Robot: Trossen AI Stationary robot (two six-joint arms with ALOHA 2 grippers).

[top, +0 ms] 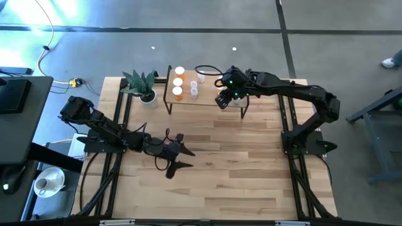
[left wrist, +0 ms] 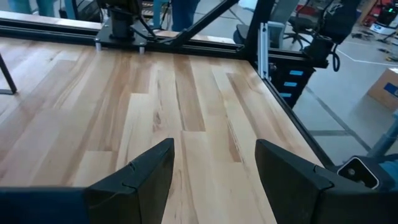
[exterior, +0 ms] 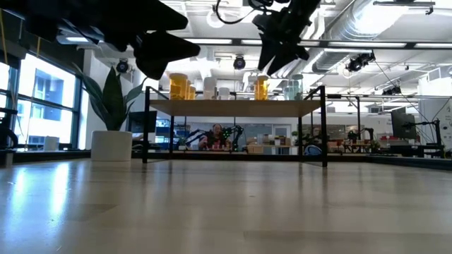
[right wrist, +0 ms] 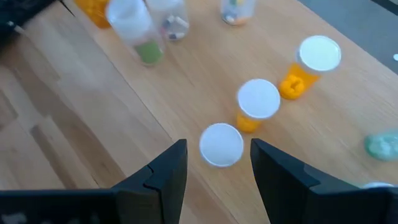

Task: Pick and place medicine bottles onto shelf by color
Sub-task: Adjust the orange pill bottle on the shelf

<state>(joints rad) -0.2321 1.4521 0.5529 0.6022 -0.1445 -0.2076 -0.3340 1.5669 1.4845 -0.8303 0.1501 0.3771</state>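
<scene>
The shelf stands at the table's far edge. Orange medicine bottles line its left end, with white ones beside them. My right gripper hangs open over the shelf's right half. In its wrist view three white-capped orange bottles cross the board. The nearest cap shows between my fingertips with a gap on each side. In the low view that gripper ends just above an orange bottle that stands on the shelf. My left gripper waits open above bare tabletop.
A potted plant stands left of the shelf. A pale green bottle stands on the shelf right of the orange one. More bottles stand toward the shelf's left end. Bare wood tabletop stretches in front of the shelf.
</scene>
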